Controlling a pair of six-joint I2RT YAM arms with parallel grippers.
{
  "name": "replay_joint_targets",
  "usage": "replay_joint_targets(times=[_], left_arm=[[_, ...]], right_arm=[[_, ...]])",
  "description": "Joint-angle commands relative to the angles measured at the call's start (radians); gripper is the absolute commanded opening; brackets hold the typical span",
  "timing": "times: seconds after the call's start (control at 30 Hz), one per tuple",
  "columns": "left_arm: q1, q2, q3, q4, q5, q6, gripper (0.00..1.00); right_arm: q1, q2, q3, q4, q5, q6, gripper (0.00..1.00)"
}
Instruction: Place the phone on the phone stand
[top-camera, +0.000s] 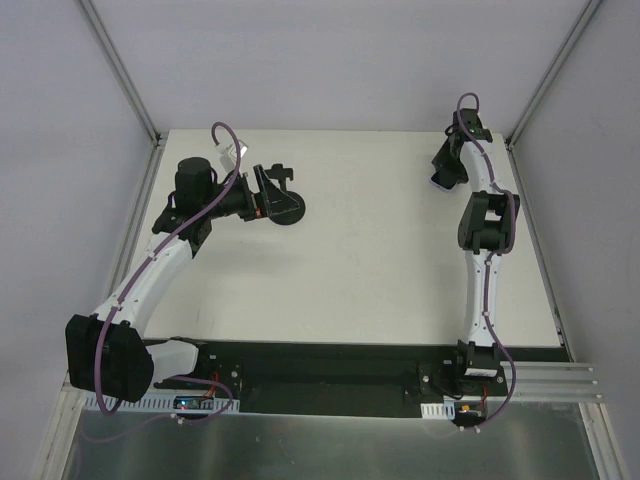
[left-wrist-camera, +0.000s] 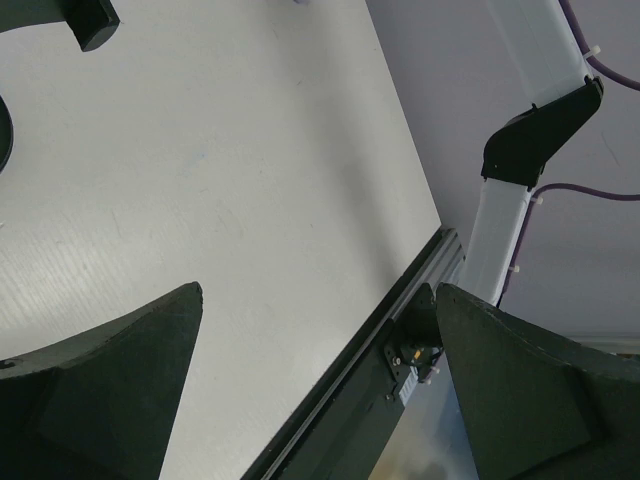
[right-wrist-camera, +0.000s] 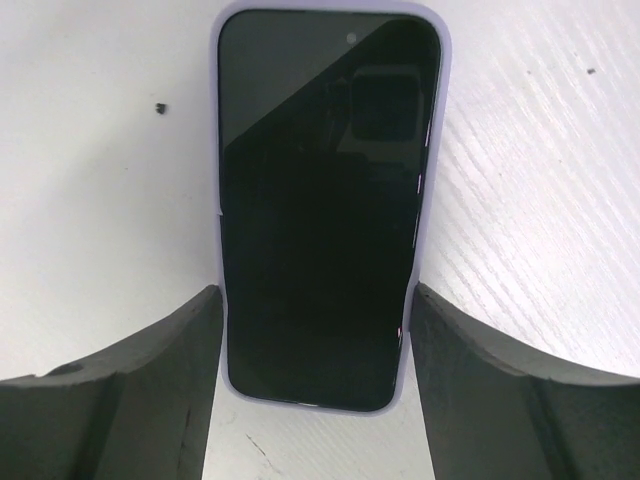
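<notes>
The phone (right-wrist-camera: 325, 200) lies flat and screen up on the white table, with a pale lilac rim around its dark glass. My right gripper (right-wrist-camera: 315, 292) straddles its lower half, and both fingers rest against the long edges. In the top view this gripper (top-camera: 446, 168) points down at the far right of the table, and only a sliver of the phone (top-camera: 440, 184) shows beneath it. The black phone stand (top-camera: 284, 207) stands far left of centre. My left gripper (top-camera: 258, 192) is right beside it, open and empty. In the left wrist view the gripper (left-wrist-camera: 318, 290) holds nothing.
The table's right edge and its aluminium rail (top-camera: 545, 270) run close beside the right arm. A dark front strip (top-camera: 330, 365) carries both arm bases. Grey walls enclose the table on three sides. A part of the stand (left-wrist-camera: 95, 22) shows at the top left of the left wrist view.
</notes>
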Motion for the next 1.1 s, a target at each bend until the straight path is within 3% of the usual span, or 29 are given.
replay_joint_targets(times=[0.0,0.3,0.47,0.7,0.77,0.8,0.83,0.87,0.9,0.97,1.0,1.07], left_arm=[[0.003,0.01,-0.007,0.039,0.025,-0.004,0.99],[0.008,0.018,-0.01,0.041,0.022,-0.002,0.99],[0.009,0.026,-0.008,0.041,0.028,-0.007,0.99],[0.014,0.021,-0.009,0.041,0.027,-0.005,0.99],[0.014,0.02,-0.009,0.041,0.028,-0.005,0.99],[0.014,0.02,-0.009,0.041,0.028,-0.007,0.99],[0.014,0.02,-0.01,0.041,0.03,-0.009,0.99],[0.014,0.02,-0.01,0.044,0.03,-0.01,0.99],[0.015,0.02,-0.009,0.045,0.033,-0.012,0.99],[0.014,0.018,-0.012,0.047,0.033,-0.012,0.99],[0.014,0.018,-0.012,0.047,0.03,-0.01,0.99],[0.014,0.014,-0.013,0.047,0.027,-0.009,0.99]], right_arm=[[0.064,-0.024,0.01,0.077,-0.002,-0.171,0.15],[0.146,-0.123,-0.049,0.156,-0.08,-0.346,0.04],[0.162,-0.181,-0.091,0.212,-0.223,-0.392,0.01],[0.194,-0.239,-0.059,0.08,-0.273,-0.322,0.01],[0.191,-0.267,-0.118,0.071,-0.292,-0.274,0.14],[0.191,-0.3,-0.147,0.077,-0.282,-0.21,0.38],[0.186,-0.317,-0.178,0.133,-0.287,-0.184,0.46],[0.183,-0.334,-0.266,0.183,-0.301,-0.159,0.48],[0.179,-0.371,-0.317,0.248,-0.333,-0.126,0.47],[0.151,-0.384,-0.4,0.388,-0.345,0.018,0.33],[0.144,-0.368,-0.401,0.413,-0.35,0.066,0.19],[0.124,-0.342,-0.401,0.486,-0.359,0.154,0.14]])
